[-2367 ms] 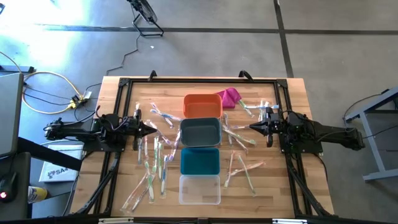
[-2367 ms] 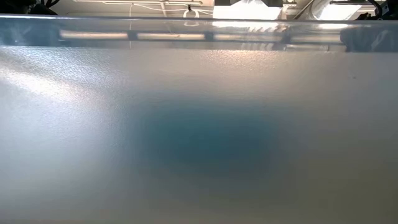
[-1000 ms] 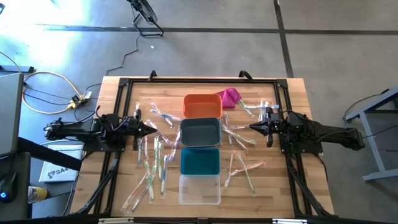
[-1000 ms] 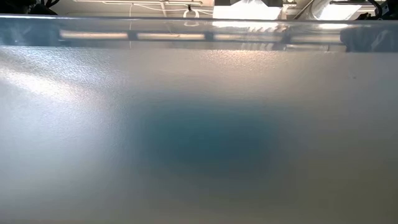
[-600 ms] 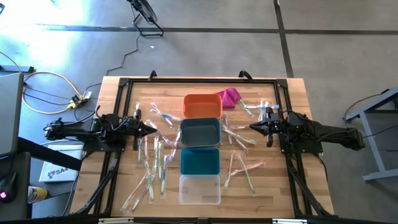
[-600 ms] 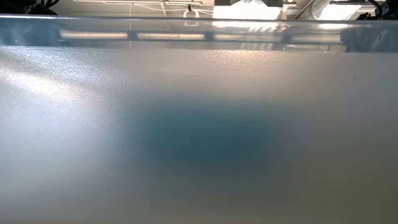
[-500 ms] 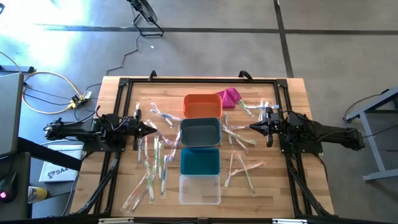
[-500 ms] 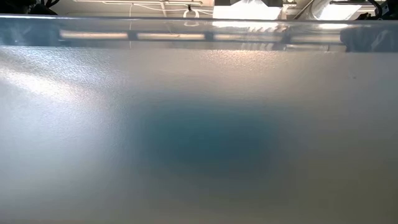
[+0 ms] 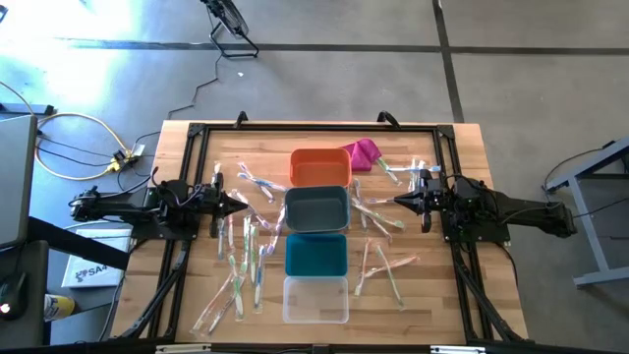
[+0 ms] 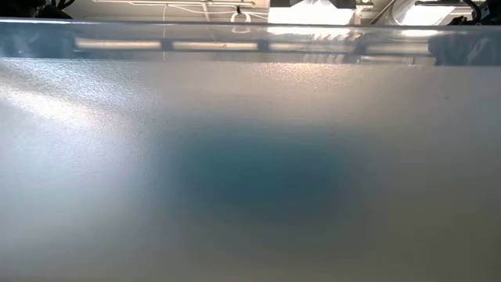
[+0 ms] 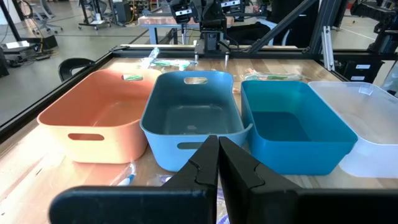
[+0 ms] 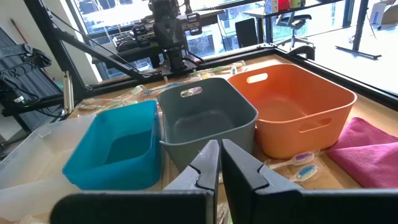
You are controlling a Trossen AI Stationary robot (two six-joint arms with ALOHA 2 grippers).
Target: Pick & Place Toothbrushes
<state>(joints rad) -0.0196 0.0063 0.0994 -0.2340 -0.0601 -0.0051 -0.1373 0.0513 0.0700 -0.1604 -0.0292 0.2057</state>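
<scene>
Toothbrushes (image 9: 248, 258) scattered beside bins; left pincer (image 9: 245, 204), right pincer (image 9: 397, 202) closed, empty, arms level, facing grey bin (image 9: 316, 209).

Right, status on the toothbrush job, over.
Left hand shut, empty, left of the grey bin. Right hand shut, empty, on its right. Toothbrushes scattered on the table, bins empty. Nothing in the way.

Wrapped toothbrushes (image 9: 245, 258) scattered flat on both sides
</scene>
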